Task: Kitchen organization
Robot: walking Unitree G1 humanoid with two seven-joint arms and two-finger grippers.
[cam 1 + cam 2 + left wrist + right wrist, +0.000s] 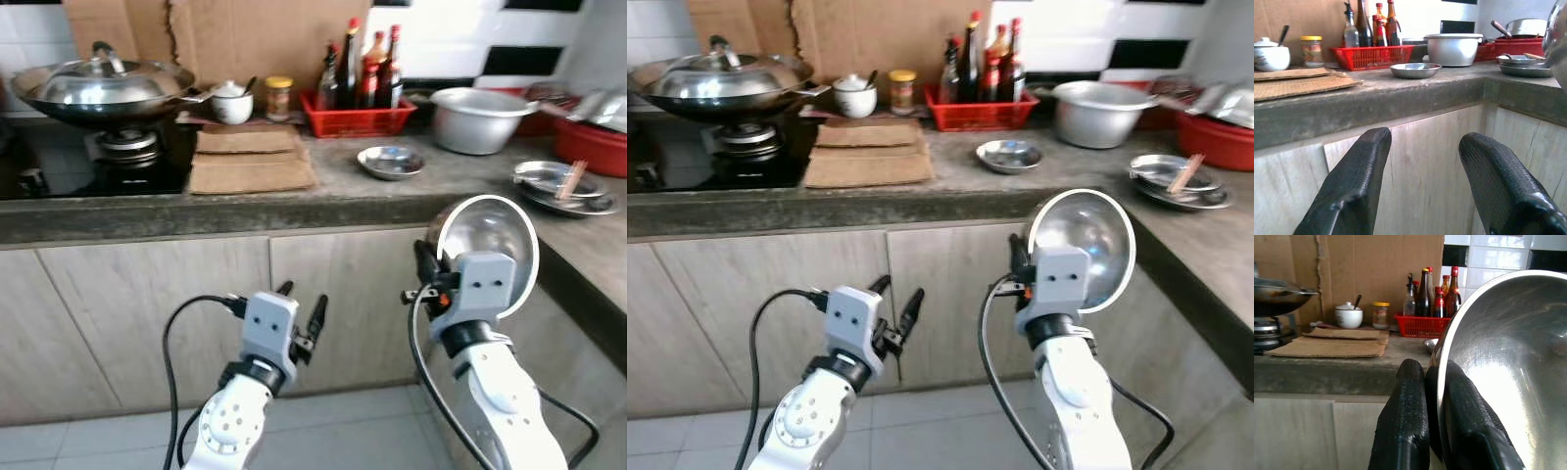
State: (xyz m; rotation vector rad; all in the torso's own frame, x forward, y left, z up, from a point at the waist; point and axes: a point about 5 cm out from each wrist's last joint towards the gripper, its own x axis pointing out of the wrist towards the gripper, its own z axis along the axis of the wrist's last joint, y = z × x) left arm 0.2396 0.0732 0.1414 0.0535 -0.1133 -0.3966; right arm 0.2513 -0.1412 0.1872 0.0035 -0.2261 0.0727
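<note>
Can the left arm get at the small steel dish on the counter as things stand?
Probably yes. The left tool is open and holds nothing, and the small steel dish sits near the counter's front edge with bare surface around it. The gripper is already just above counter height.

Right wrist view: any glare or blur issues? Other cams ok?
Right wrist view: strong glare on the steel bowl held in the right gripper; near fingers soft. Left wrist view: left gripper fairly sharp, counter sharp. Eye views: evenly lit, slightly soft.
</note>
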